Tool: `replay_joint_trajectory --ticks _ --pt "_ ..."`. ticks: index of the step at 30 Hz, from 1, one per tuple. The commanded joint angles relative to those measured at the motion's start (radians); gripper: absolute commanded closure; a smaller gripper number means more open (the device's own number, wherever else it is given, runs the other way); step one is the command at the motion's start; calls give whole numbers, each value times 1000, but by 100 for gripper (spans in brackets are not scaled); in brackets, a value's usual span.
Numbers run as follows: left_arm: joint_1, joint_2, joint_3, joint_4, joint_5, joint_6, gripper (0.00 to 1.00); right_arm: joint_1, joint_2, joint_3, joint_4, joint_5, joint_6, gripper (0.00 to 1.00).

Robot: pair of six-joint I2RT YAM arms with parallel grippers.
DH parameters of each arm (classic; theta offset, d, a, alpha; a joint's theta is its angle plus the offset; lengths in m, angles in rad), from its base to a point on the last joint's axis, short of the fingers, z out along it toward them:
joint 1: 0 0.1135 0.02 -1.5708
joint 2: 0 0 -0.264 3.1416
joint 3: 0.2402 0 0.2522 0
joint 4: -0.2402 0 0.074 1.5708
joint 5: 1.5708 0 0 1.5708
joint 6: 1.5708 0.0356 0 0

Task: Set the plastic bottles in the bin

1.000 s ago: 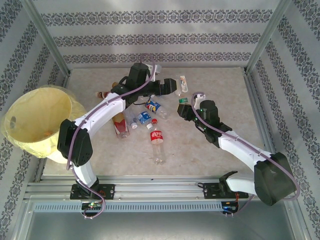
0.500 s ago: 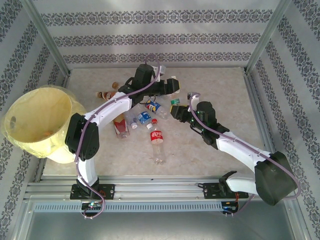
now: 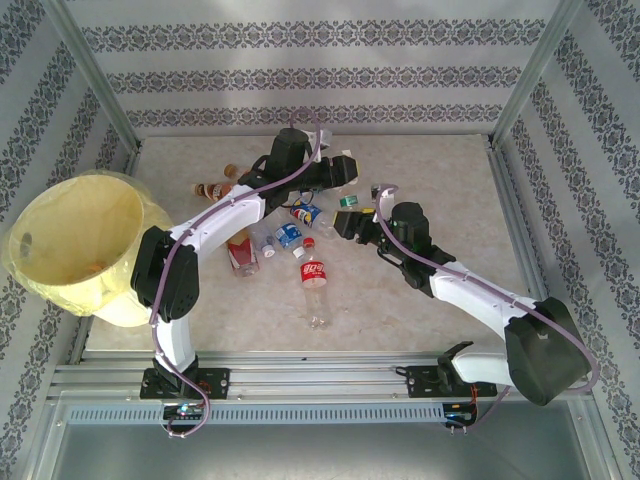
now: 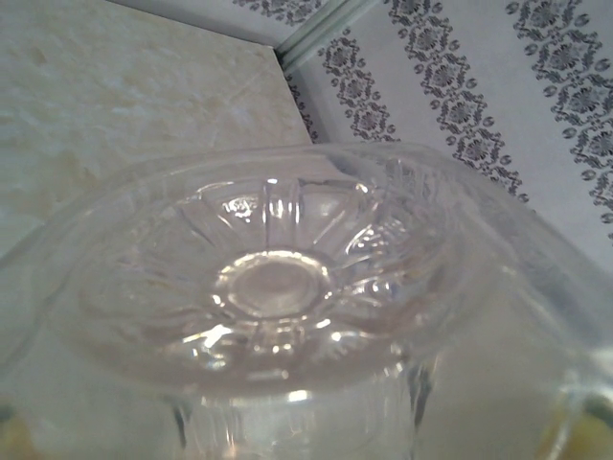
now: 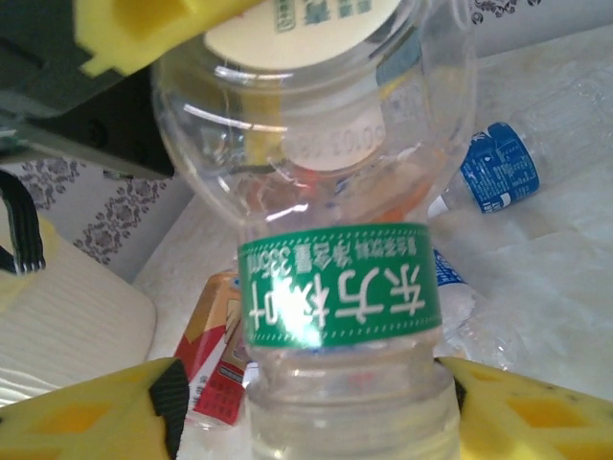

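The green-banded bottle [image 3: 348, 194] hangs above the surface [image 3: 440, 170], bridging the two tools; the left tool [image 3: 347, 178] grips its body end, and the right tool [image 3: 345, 212] sits at its neck end; from the left wrist, the bottle's clear ribbed base [image 4: 273, 287] looms right before the lens; from the right wrist, the bottle [image 5: 335, 297] stands between the right tool's [image 5: 316, 412] yellow pads [image 5: 96, 417], which are parted, the one on the left of that view clear of the neck; a yellow pad of the left tool [image 5: 144, 29] lies against the bottle's labelled body at the far end; just beyond the right tool lie a blue-labelled bottle [image 5: 498, 168] and a red-labelled one [image 5: 215, 355]; near both tools, toward the arm bases, a red-labelled bottle [image 3: 313, 275] lies flat; the bin [image 3: 80, 240] sits well apart from both tools, out past the left arm's elbow.
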Motion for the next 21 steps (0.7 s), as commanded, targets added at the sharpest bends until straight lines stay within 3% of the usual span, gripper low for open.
replay_joint_trajectory --ticks 1,5,16,21 --pt "2 -34 -2 -16 -52 10 42 9 -14 38 -48 -39 -51 23" --pt "13 -46 -7 -36 -67 19 42 8 -35 51 -124 -46 -83 2" --pt "43 -106 -4 -134 -141 74 42 15 -172 -52 -134 140 -13 2" --pt "67 -161 6 -204 -210 107 42 15 -173 -113 -98 288 14 2"
